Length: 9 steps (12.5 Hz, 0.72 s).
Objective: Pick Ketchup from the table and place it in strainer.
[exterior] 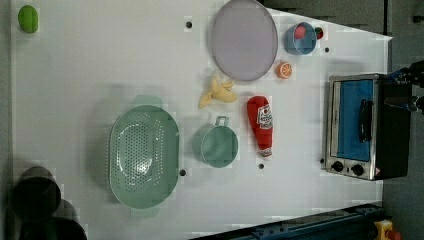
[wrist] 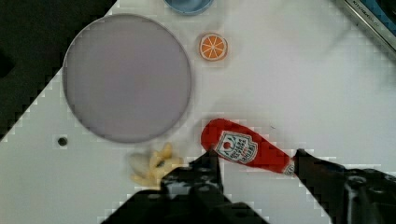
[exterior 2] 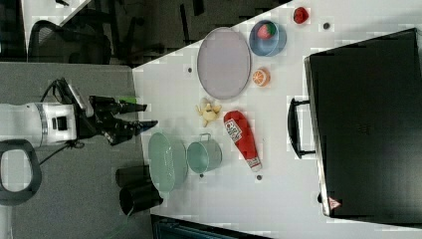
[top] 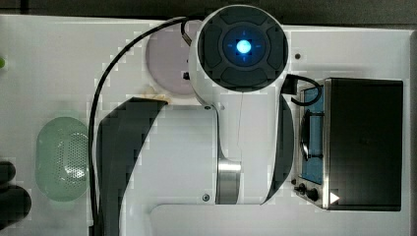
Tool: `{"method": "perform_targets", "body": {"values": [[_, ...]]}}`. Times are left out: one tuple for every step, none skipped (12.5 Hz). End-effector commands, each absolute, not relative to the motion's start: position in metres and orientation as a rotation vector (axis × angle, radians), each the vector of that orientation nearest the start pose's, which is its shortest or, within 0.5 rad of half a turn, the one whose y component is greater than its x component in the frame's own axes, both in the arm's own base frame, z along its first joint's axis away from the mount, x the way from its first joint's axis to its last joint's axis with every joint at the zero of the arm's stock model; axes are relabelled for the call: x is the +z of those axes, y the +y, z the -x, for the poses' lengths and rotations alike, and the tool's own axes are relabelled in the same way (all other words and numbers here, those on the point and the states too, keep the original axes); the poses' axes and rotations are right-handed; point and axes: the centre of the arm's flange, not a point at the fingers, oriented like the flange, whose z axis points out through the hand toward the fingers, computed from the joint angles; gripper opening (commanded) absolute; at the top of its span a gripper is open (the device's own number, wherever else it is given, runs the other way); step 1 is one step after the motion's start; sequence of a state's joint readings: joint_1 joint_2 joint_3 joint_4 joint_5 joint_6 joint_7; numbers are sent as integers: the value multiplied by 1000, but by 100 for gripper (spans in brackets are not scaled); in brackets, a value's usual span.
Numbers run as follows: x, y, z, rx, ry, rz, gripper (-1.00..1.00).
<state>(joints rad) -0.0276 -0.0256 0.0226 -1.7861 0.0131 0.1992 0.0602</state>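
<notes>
On the white tabletop (exterior: 100, 75) sit a black-and-silver toaster oven (exterior: 360, 125) with a blue door, a round grey-lilac plate (exterior: 243, 39) and the pale mint-green oval perforated plastic strainer (exterior: 144, 156). A round green cup (exterior: 216, 145) stands between the strainer and the red bowling-pin-shaped Ketchup squeeze bottle (exterior: 261, 124), which lies flat near a peeled yellow banana (exterior: 217, 92). The black gripper (exterior 2: 137, 115) hangs well above, jaws spread, holding nothing.

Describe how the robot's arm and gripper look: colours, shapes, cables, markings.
The arm is glossy white with rounded dark grey panels and a silver metal ring. Its round cap has dark segments around a glowing blue light. A black cable loops alongside it. The gripper is black with two tapered fingers.
</notes>
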Motion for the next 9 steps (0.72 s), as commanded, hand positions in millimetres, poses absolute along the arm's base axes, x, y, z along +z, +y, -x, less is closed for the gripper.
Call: {"method": "perform_targets", "body": {"values": [[604,-16,-473,30,1314,2856,59],[599,-14,-474,43,1304,2865,81],[591,-11,-476,68,1275,2884,100],[579,-7,-479,105,1235,2910,100],[563,-3,-482,153,1189,2938,100],[546,2,-485,206,1135,2968,100],[526,7,-488,256,1079,2993,100],[506,11,-494,280,1021,3013,100],[487,15,-501,287,945,3033,100]]}}
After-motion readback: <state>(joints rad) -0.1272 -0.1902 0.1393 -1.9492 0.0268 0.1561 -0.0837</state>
